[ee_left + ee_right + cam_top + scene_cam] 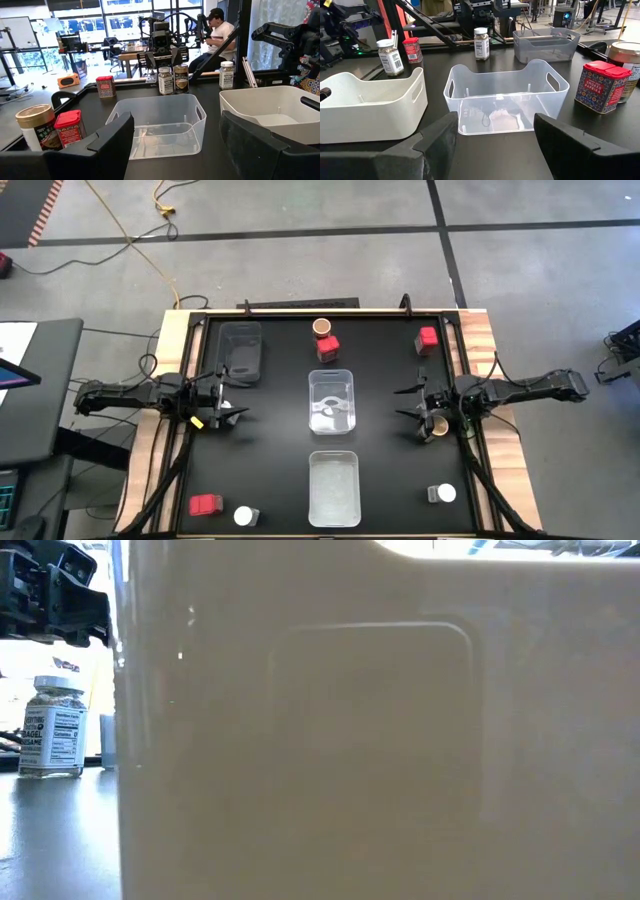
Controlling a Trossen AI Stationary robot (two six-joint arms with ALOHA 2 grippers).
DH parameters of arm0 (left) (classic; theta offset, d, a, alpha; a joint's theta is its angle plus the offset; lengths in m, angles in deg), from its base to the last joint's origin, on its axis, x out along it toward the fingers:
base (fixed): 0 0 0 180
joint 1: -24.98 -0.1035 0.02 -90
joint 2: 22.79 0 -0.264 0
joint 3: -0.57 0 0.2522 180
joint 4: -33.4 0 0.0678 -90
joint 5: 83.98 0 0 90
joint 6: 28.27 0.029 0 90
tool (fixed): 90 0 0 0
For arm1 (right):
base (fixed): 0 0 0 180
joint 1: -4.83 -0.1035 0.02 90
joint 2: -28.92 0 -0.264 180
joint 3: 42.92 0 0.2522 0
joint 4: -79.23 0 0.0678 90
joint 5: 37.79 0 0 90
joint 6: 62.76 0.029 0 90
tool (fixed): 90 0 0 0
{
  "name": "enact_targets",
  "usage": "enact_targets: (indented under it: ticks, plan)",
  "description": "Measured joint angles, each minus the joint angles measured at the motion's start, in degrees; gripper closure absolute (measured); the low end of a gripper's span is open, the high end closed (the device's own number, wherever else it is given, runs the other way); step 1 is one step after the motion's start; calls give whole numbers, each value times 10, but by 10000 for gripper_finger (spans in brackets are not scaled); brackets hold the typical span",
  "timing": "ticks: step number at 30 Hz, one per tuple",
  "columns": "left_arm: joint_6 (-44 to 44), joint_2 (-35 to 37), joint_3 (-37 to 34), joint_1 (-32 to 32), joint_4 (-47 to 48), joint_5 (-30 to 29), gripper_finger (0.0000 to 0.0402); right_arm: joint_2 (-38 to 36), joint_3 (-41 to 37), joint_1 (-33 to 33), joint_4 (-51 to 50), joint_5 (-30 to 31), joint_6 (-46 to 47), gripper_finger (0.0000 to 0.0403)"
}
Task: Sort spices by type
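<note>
Beside clear tub [507, 97], red tin [601, 85] reading "SMOKED PAPRIKA", both grippers wide, empty.

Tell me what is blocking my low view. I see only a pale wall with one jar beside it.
Observer: That wall is the white tub. It stands at the table edge, at the bottom of the high view, and nothing is in it.
Operator: Is either gripper holding a spice?
Observer: No. The left gripper and the right gripper are both open and empty, one on each side of the clear tub.
Operator: Has anything been sorted yet?
Observer: It seems not. The clear tub holds no jar or tin. A red tin and a brown-topped jar stand side by side on the table just beyond it.
</note>
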Motion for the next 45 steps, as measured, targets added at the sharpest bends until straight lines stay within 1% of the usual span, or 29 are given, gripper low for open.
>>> enact_targets:
  ticks: [35, 41, 45]
  plan:
    - [0, 0, 0, 0, 0, 0, 120, 0, 0, 0, 12, 0, 0, 111]
    - [0, 0, 0, 0, 0, 0, 120, 0, 2, 0, 12, 0, 32, 111]
    - [0, 0, 0, 0, 0, 0, 120, 0, 2, 0, 13, 0, 35, 111]
